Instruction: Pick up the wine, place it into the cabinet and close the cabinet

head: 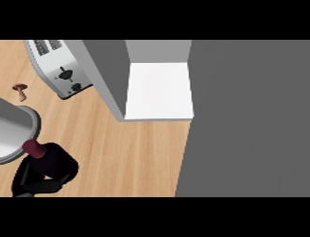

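The wine bottle [37, 151] is dark with a deep red top and stands at the lower left of the wooden counter. My left hand [35, 184] is black and curls round the bottle's lower part, leaving most of its body in view. The forearm [3, 132] reaches in from the bottom edge. Up and to the right of the bottle, the cabinet stands open, showing a white shelf [161, 90] with nothing on it. Its grey door [106, 76] swings out on the shelf's right side. My right hand does not show.
A silver toaster [58, 69] stands at the back left, close to the cabinet's left side wall. A small brown object [21, 90] lies on the counter [137, 152] left of the toaster. The large grey cabinet door [260, 120] fills the right side.
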Controlling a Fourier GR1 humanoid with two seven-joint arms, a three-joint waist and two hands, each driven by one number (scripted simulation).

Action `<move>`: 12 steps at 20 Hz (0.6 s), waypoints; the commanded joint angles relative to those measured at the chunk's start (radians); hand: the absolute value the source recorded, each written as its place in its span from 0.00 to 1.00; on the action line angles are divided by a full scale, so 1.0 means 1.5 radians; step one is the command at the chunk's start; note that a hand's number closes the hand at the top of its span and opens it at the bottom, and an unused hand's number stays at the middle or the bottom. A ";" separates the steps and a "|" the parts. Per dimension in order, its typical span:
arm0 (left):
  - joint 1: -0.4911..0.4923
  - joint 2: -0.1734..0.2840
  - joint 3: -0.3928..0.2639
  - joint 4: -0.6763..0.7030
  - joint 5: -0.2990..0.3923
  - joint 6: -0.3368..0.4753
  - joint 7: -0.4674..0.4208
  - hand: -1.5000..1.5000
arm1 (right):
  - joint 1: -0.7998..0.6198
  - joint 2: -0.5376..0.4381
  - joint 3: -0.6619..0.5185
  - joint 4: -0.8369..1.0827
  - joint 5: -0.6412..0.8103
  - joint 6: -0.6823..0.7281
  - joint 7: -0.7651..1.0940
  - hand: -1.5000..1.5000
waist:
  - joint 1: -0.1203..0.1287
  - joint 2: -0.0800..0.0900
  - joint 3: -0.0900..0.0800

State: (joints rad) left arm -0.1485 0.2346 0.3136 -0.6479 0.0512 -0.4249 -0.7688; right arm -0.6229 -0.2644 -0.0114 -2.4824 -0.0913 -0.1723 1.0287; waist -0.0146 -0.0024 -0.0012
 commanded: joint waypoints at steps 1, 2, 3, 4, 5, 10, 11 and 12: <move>0.020 0.003 -0.030 -0.011 -0.050 0.012 -0.131 1.00 | 0.021 0.003 -0.010 -0.054 -0.051 -0.002 0.040 0.00 | 0.002 0.000 0.000; 0.046 0.017 -0.034 -0.048 -0.038 -0.016 -0.112 1.00 | 0.026 0.000 -0.007 -0.071 -0.055 0.002 0.045 0.00 | 0.007 -0.002 0.001; -0.014 0.006 -0.022 -0.018 -0.037 0.031 -0.110 1.00 | 0.037 0.007 -0.005 -0.065 -0.051 0.003 0.029 0.00 | 0.001 0.000 0.000; -0.025 -0.025 -0.034 -0.015 -0.047 0.055 -0.132 1.00 | 0.003 -0.006 0.004 -0.059 -0.041 -0.004 0.059 0.00 | -0.002 -0.001 -0.001; -0.002 -0.054 -0.050 -0.057 -0.050 0.078 -0.118 1.00 | -0.036 -0.006 -0.001 -0.030 -0.038 -0.017 0.065 0.00 | 0.006 -0.002 0.000; -0.088 -0.152 -0.104 -0.094 -0.056 0.214 -0.023 1.00 | -0.016 0.003 0.014 -0.029 -0.034 -0.008 0.042 0.00 | 0.002 -0.002 0.000; -0.042 -0.153 -0.112 -0.152 -0.045 0.203 -0.028 1.00 | 0.022 -0.007 -0.013 -0.065 -0.055 0.001 0.054 0.00 | 0.006 -0.003 0.001; -0.078 -0.154 -0.105 -0.100 -0.052 0.221 -0.067 1.00 | 0.029 -0.003 -0.022 -0.072 -0.069 0.001 0.045 0.00 | 0.000 -0.001 0.001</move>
State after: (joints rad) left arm -0.2227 0.0580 0.1887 -0.7884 -0.0222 -0.1743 -0.8366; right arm -0.6171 -0.2673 -0.0085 -2.4751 -0.0965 -0.1684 1.0243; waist -0.0101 -0.0047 -0.0001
